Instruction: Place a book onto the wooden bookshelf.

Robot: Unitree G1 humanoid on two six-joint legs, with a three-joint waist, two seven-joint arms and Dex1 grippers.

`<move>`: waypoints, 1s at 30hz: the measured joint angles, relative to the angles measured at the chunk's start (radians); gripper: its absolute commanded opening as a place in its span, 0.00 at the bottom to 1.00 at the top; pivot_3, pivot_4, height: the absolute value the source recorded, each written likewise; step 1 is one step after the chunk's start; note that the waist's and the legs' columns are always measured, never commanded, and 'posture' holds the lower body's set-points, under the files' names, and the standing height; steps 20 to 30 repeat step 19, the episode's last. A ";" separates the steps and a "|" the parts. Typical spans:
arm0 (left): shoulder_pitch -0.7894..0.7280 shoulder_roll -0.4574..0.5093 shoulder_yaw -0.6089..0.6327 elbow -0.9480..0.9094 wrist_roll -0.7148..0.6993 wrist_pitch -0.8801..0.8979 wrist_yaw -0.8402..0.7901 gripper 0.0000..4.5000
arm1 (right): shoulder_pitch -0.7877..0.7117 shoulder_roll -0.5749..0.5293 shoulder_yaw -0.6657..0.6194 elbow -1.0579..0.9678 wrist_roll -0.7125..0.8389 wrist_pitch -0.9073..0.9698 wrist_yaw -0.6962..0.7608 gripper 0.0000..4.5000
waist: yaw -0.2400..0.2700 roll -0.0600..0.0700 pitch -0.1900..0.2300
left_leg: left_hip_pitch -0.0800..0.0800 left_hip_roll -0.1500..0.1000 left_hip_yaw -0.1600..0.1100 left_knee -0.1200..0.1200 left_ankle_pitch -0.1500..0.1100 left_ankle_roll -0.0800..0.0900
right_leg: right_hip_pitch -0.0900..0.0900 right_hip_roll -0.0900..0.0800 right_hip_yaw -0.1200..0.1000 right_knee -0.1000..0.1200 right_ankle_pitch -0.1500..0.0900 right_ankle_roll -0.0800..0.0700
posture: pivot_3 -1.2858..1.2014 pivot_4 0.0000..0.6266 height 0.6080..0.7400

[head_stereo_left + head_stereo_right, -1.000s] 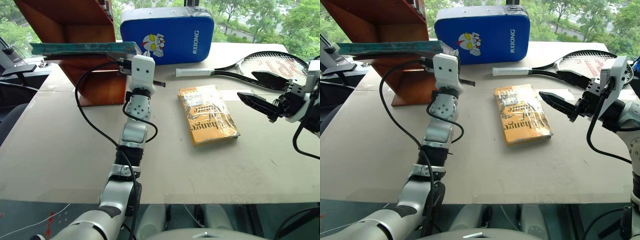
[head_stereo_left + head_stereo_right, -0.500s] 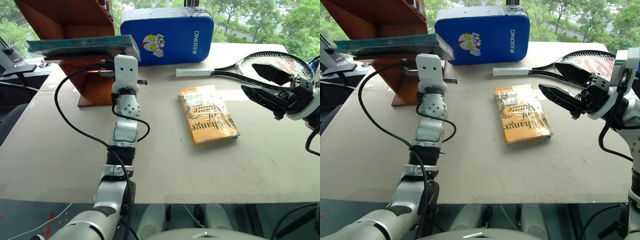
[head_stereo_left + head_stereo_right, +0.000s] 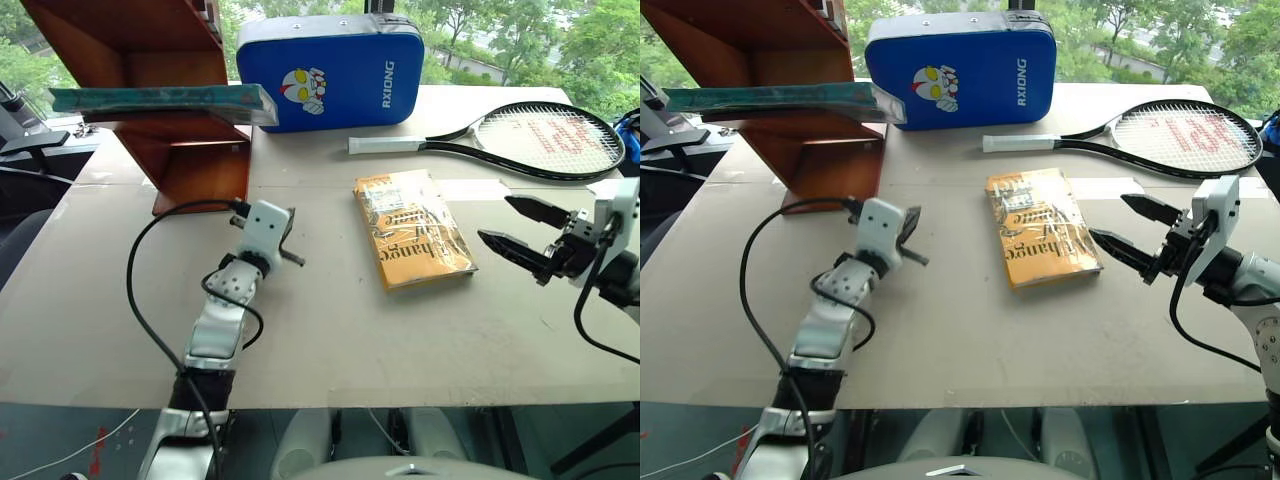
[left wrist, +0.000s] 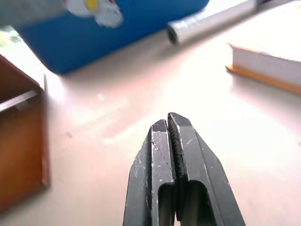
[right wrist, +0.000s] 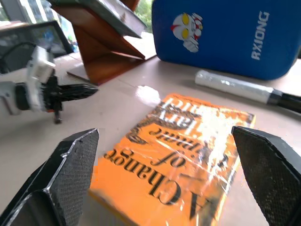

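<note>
The left arm had dropped away from the shelf since the earlier frame. Thin, glossy, teal-green, the book (image 3: 160, 99) lay flat on a board of the reddish-brown wooden bookshelf (image 3: 190, 165), seemingly overhanging it. Left tool (image 3: 283, 243) looked clenched and empty above the desk (image 3: 330, 320); right tool (image 3: 1137, 238) gaped wide, grasping nothing.

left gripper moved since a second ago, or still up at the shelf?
Yes. The left gripper has dropped away from the green book on the wooden shelf and now sits low over the table, shut and empty.
</note>
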 measured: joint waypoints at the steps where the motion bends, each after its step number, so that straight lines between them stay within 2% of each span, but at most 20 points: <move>1: 0.051 0.011 0.010 -0.039 -0.035 0.028 -0.028 0.37 | 0.039 0.005 0.008 0.023 -0.039 -0.036 0.009 1.00 | 0.002 0.000 0.000 | 0.000 0.000 0.000 0.000 0.000 0.000 | 0.001 0.000 0.000 0.000 0.000 0.000 | 0.52 0.24 1.00; 2: 0.092 0.017 0.021 -0.068 -0.061 0.052 -0.049 0.47 | 0.072 0.012 0.012 0.048 -0.072 -0.066 0.015 1.00 | 0.003 0.000 0.000 | 0.001 0.000 0.000 0.000 0.000 0.000 | 0.001 0.000 0.000 0.000 0.000 0.000 | 0.52 0.24 1.00; 3: 0.127 0.023 0.033 -0.101 -0.094 0.084 -0.067 0.51 | 0.097 0.021 0.021 0.081 -0.111 -0.108 0.021 1.00 | 0.003 0.000 0.000 | 0.001 0.000 0.000 0.000 0.000 0.000 | 0.001 -0.001 0.000 0.000 0.000 0.000 | 0.52 0.24 1.00; 4: 0.164 0.035 0.040 -0.142 -0.126 0.113 -0.089 0.64 | 0.123 0.025 0.031 0.113 -0.151 -0.156 0.031 1.00 | 0.002 0.000 0.000 | 0.002 0.000 0.000 0.000 0.000 0.000 | 0.002 -0.001 0.000 0.000 0.000 0.000 | 0.52 0.24 1.00; 8: 0.351 0.117 0.054 -0.301 -0.259 0.160 -0.228 0.98 | 0.205 0.053 0.040 0.248 -0.258 -0.319 0.067 1.00 | -0.003 0.004 -0.001 | 0.011 0.001 0.001 -0.003 -0.001 0.000 | 0.009 0.000 0.001 -0.001 -0.001 -0.001 | 0.52 0.24 1.00; 13: 0.439 0.147 0.075 -0.329 -0.307 0.139 -0.299 0.99 | 0.217 0.081 0.042 0.345 -0.310 -0.435 0.078 1.00 | -0.002 0.012 -0.005 | 0.015 0.001 0.002 -0.005 -0.003 0.005 | 0.012 0.000 0.002 -0.001 0.000 -0.002 | 0.52 0.24 1.00; 16: 0.434 0.148 0.079 -0.319 -0.290 0.109 -0.288 0.99 | 0.214 0.087 0.042 0.359 -0.315 -0.459 0.077 1.00 | -0.001 0.012 -0.005 | 0.021 0.001 0.002 -0.006 -0.003 0.005 | 0.018 0.000 0.002 -0.003 -0.001 -0.003 | 0.52 0.24 1.00; 30: 0.426 0.146 0.079 -0.314 -0.263 0.090 -0.263 0.99 | 0.215 0.091 0.042 0.360 -0.314 -0.461 0.077 1.00 | -0.001 0.012 -0.005 | 0.022 0.001 0.003 -0.009 -0.003 0.005 | 0.019 0.000 0.002 -0.004 -0.001 -0.002 | 0.52 0.24 1.00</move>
